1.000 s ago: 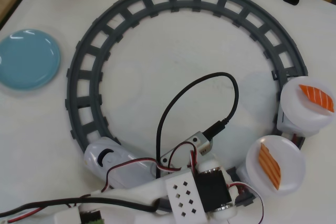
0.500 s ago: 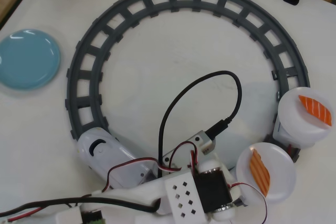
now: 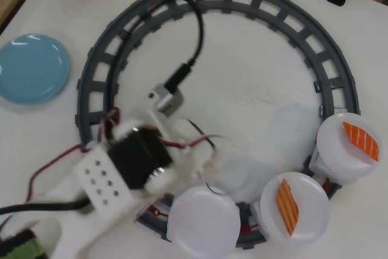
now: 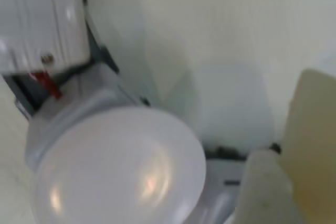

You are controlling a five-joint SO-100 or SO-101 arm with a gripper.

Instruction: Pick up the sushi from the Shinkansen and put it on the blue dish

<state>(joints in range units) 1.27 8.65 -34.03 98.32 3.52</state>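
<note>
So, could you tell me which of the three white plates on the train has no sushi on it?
The leftmost white plate in the overhead view, nearest the arm, is bare. The middle plate and the right plate each carry orange salmon sushi.

From where I stand there is nothing to read anywhere: no lettering, number or brand shows on the blue dish (image 3: 31,68), on the grey track (image 3: 97,83), or on the white plates (image 3: 204,221) riding the Shinkansen (image 3: 321,162). The white arm (image 3: 100,180) carries only a pattern of small square holes, and the wrist view is too blurred to make out any mark.
</note>
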